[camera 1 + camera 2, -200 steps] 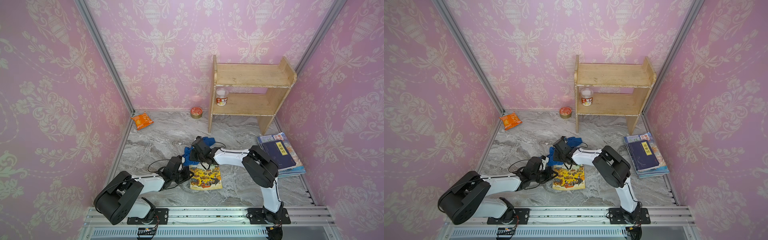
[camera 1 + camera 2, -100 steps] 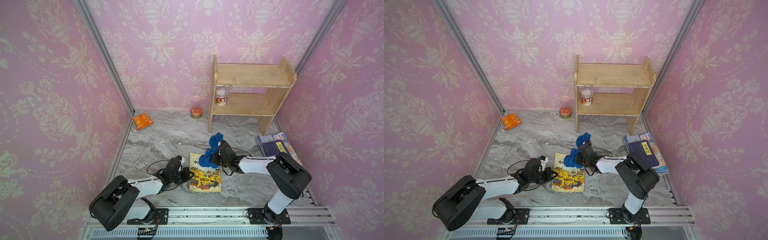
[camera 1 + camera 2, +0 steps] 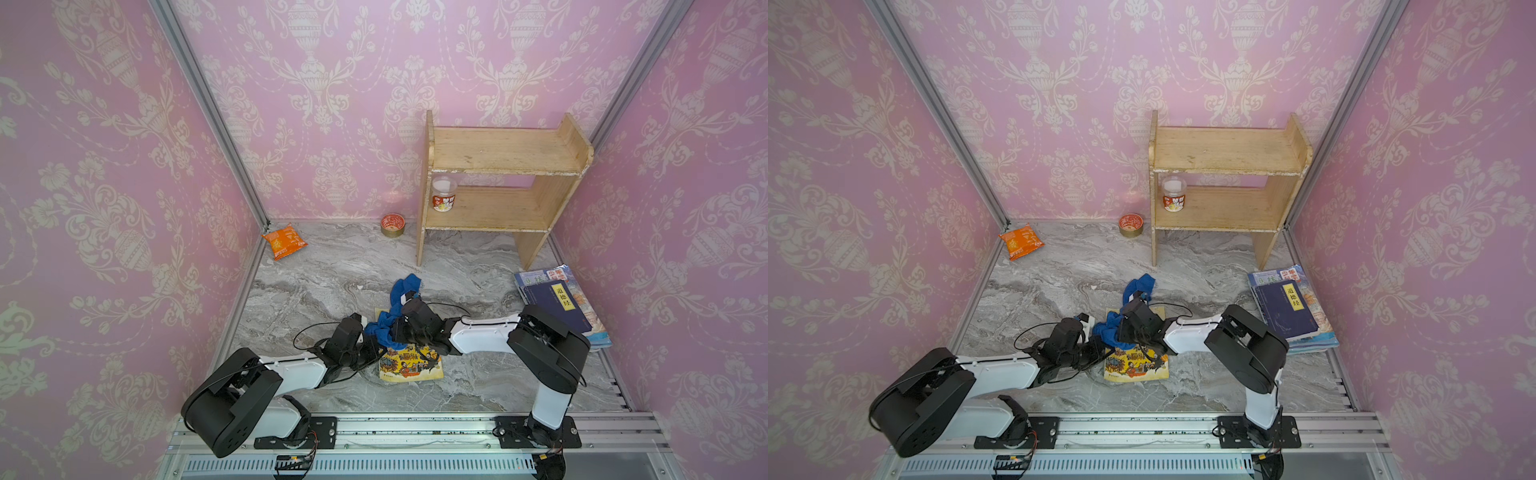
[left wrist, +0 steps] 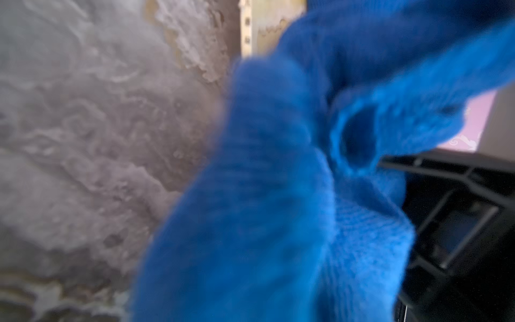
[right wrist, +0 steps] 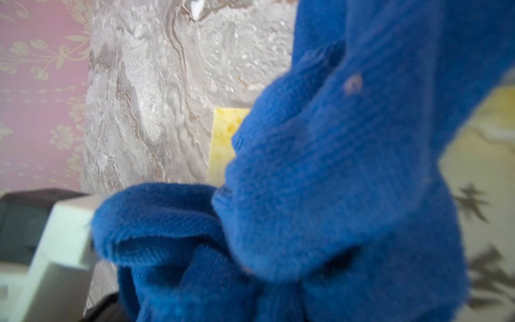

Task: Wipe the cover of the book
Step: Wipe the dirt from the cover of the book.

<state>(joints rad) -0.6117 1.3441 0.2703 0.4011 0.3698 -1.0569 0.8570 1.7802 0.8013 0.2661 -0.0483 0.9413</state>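
The book [image 3: 411,365] [image 3: 1136,366] lies flat on the marble floor near the front, its yellow illustrated cover facing up. A blue cloth [image 3: 404,292] [image 3: 1139,286] drapes over the book's far part. My right gripper [image 3: 394,332] [image 3: 1119,332] is shut on the cloth and rests low on the cover. My left gripper [image 3: 373,348] [image 3: 1097,347] is shut at the book's left edge, its tips hidden under the cloth. The cloth [image 4: 250,209] [image 5: 334,181] fills both wrist views. A strip of yellow cover [image 5: 221,145] shows beside it.
A wooden shelf [image 3: 498,183] stands at the back right with a cup [image 3: 444,199] on its lower board. A tin can [image 3: 392,225] and an orange snack bag [image 3: 284,242] lie by the back wall. A stack of books [image 3: 561,307] sits against the right wall.
My right gripper carried the cloth rightward across the cover, then back left toward my left gripper. The left arm has hardly moved.
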